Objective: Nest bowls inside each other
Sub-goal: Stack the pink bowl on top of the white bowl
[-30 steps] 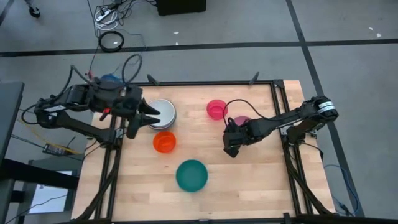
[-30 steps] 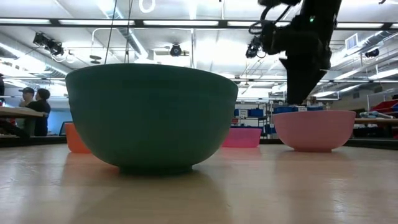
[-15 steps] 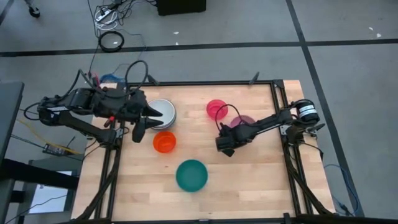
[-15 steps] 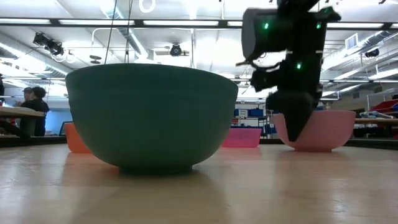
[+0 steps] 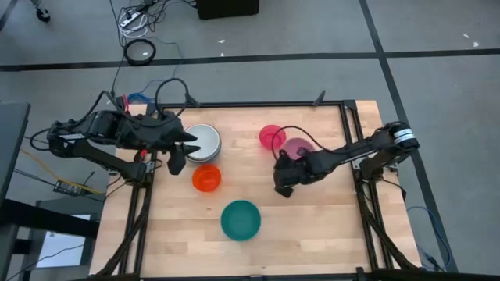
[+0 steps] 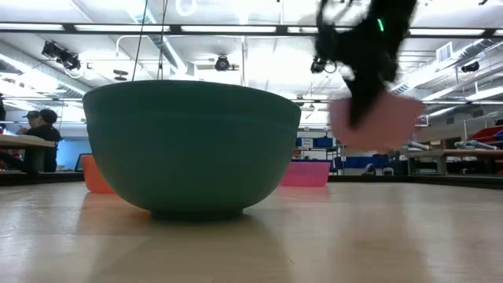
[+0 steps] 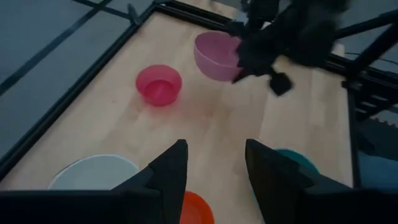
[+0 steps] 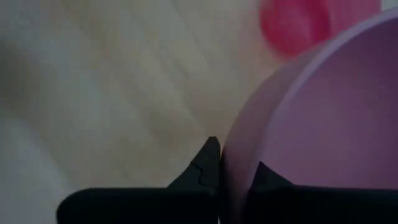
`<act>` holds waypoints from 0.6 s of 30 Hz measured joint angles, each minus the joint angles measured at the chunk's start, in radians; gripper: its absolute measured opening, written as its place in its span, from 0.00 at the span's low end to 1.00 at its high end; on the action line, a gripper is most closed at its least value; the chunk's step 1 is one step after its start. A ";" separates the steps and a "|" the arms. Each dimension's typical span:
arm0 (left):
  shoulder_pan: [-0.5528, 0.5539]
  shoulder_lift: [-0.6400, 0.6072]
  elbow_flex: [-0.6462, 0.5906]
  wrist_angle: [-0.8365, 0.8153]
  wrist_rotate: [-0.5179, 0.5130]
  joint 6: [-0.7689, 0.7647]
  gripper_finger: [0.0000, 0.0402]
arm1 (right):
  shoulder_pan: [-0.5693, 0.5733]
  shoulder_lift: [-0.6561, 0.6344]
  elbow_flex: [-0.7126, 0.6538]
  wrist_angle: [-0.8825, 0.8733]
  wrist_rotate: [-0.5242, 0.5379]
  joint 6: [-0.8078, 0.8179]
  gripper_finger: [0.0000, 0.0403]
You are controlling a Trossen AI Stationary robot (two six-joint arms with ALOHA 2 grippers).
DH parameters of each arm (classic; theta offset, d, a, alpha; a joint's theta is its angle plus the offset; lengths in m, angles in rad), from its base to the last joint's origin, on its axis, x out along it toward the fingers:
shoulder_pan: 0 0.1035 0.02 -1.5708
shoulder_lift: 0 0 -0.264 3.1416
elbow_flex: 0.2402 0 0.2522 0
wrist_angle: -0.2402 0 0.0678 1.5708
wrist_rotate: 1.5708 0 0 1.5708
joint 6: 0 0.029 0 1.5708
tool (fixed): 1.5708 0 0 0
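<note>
My right gripper (image 8: 233, 158) is shut on the mauve bowl (image 5: 300, 147), which hangs above the table right of centre and shows lifted in the low view (image 6: 376, 122). The hot pink bowl (image 5: 271, 136) stands just beyond it, toward the far edge. My left gripper (image 7: 214, 162) hovers open at the table's left (image 5: 178, 152), over the white bowl's left edge, not touching it. The teal bowl (image 5: 241, 220) stands on its base near the front edge. My right gripper pinches the mauve bowl's wall at the rim (image 8: 239, 140) on its near-left side. One finger (image 8: 264, 174) is inside the bowl and the other (image 8: 208, 162) outside. The fingers come slanting down from the near side. The bowl is lifted clear of the table and tilted.
A black frame rail (image 5: 266, 104) runs along the table's far edge and down both sides. Bare wood lies between the teal bowl and the right rail (image 5: 328, 226). A small blue thing (image 5: 137, 98) shows behind my left arm at the far left corner.
My right gripper has gone toward the mauve bowl's near rim, shut on it and raised it. The bowl stood on the table half a second ago and now hangs tilted, clear of the wood. My left gripper has tipped somewhat further down and stays open.
</note>
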 joint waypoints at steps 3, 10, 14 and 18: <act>0.000 0.000 0.000 -0.008 -0.025 0.000 0.42 | 0.003 -0.007 0.079 0.190 0.042 -0.155 0.01; -0.007 -0.002 0.000 -0.061 -0.032 -0.047 0.42 | -0.120 0.096 0.241 0.668 -0.048 -0.572 0.00; -0.053 -0.011 0.000 -0.009 0.100 -0.100 0.42 | -0.206 0.199 0.352 0.742 -0.200 -0.615 0.00; -0.120 -0.011 0.000 0.048 0.102 -0.117 0.42 | -0.252 0.328 0.470 0.810 -0.321 -0.647 0.00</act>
